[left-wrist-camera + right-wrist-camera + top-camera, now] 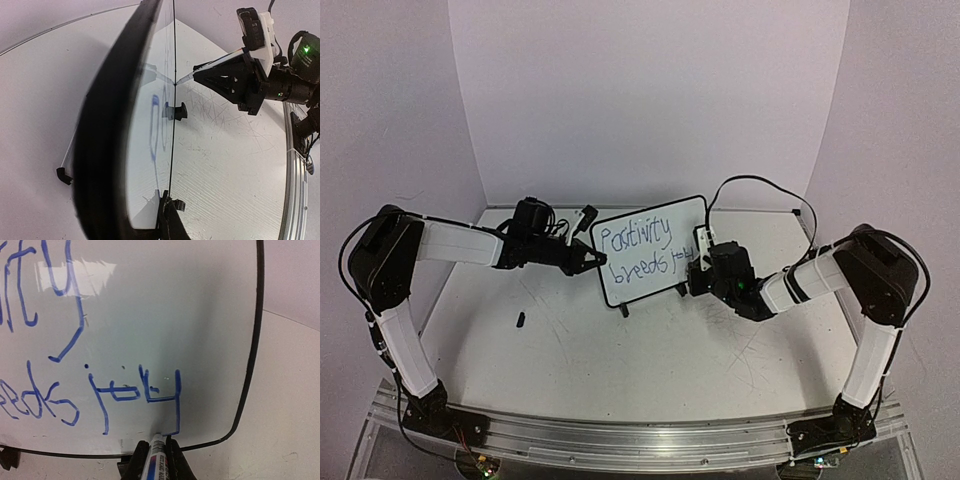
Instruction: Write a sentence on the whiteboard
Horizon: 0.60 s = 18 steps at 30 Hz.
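The whiteboard stands tilted on its two feet mid-table, and the blue sentence on it reads "Positivity breeds joy". At the board's left edge my left gripper is shut on the frame. In the left wrist view the whiteboard shows edge-on, with the left gripper clamped at its bottom. My right gripper is shut on a marker. The marker's tip touches the whiteboard at the tail of the last "y" of the sentence. The right gripper sits at the bottom of its own view.
A small black cap lies on the scratched white table, left of centre. White walls close in the back and sides. A metal rail with both arm bases runs along the near edge.
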Available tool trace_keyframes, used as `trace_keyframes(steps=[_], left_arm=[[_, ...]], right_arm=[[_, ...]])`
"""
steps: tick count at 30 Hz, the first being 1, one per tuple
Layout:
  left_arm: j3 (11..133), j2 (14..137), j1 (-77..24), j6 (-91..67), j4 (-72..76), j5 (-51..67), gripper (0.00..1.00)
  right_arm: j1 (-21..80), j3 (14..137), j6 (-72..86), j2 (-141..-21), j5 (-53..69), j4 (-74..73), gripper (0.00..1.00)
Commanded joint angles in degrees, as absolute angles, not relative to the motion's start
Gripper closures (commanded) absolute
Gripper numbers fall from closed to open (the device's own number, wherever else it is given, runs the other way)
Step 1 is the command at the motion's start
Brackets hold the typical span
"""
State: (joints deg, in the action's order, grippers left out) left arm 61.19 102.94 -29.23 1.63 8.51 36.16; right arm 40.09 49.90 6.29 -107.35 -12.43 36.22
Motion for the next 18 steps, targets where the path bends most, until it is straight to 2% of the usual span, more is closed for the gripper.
trace_keyframes(steps=[1, 9, 14, 18], left_arm=[[61.0, 106.1, -27.8, 9.3, 2.7, 21.6, 1.0], [61.2, 106.2, -27.8, 9.1, 2.6, 20.4, 1.0], [61.0, 105.6, -27.8, 9.0, 2.5, 21.0, 1.0], [60.9, 105.5, -27.8, 9.1, 2.5, 20.9, 1.0]], right_arm=[[41.6, 53.3, 7.9, -105.7, -9.5, 38.6, 1.0], [39.7, 45.6, 6.8, -92.3, -14.8, 35.7, 1.0], [36.3, 47.4, 5.2, -95.0, -5.9, 35.1, 1.0], [35.3, 48.1, 5.3, -96.9, -5.2, 36.3, 1.0]])
